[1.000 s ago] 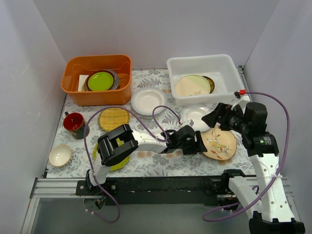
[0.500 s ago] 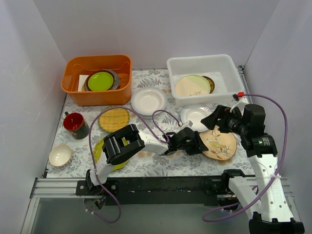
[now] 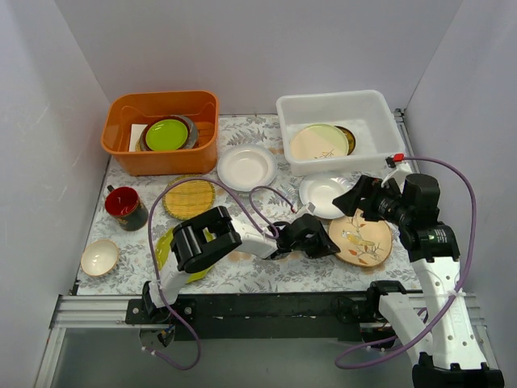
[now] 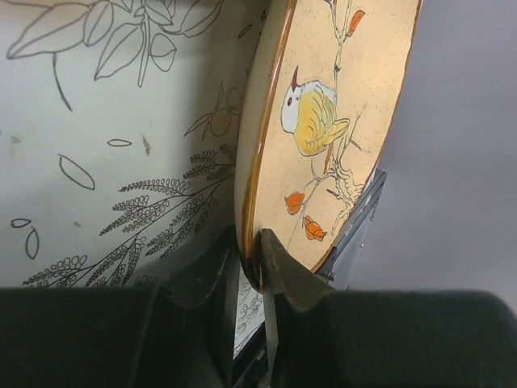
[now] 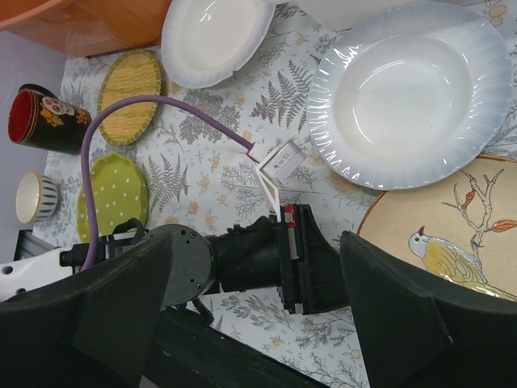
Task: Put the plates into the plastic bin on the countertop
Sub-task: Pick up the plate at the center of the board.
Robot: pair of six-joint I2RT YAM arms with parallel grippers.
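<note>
Top external: five plates [image 3: 246, 166] on countertop [image 3: 242, 279], two in plastic bin [image 3: 371, 111].

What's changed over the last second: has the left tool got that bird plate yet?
Yes: the left tool closed from open onto the rim of the bird plate, which has barely shifted. The right tool stayed open beside the white plate; the bin and other dishes did not move.

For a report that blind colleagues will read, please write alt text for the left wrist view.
The left tool pinches the rim of a cream plate painted with a yellow bird on a branch, one finger on each side. Beside it lies the countertop with grey fern drawings.
</note>
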